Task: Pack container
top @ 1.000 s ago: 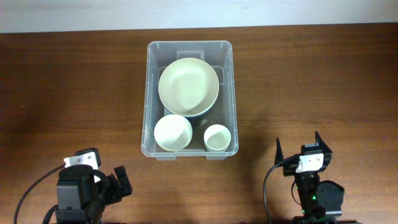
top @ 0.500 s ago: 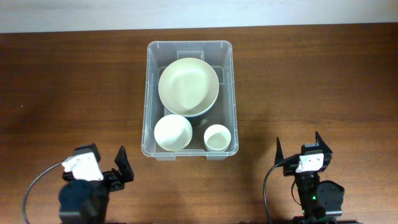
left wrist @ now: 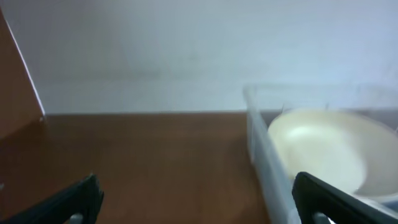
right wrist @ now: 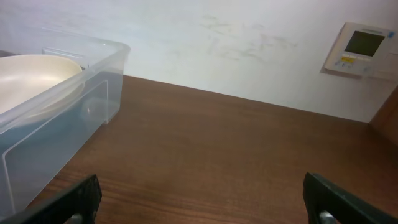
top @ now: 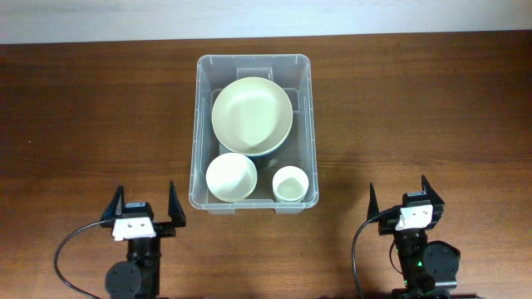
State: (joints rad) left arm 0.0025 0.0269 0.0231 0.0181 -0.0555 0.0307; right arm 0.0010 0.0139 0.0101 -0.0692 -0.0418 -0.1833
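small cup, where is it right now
Overhead view: the small cup sits inside the container, in its corner nearest the right gripper, beside the small bowl and in front of the big bowl.

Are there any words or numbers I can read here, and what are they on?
No text can be read.
wall panel: marks on its screen and buttons, too small and blurred to read.
container: no writing shows on it.
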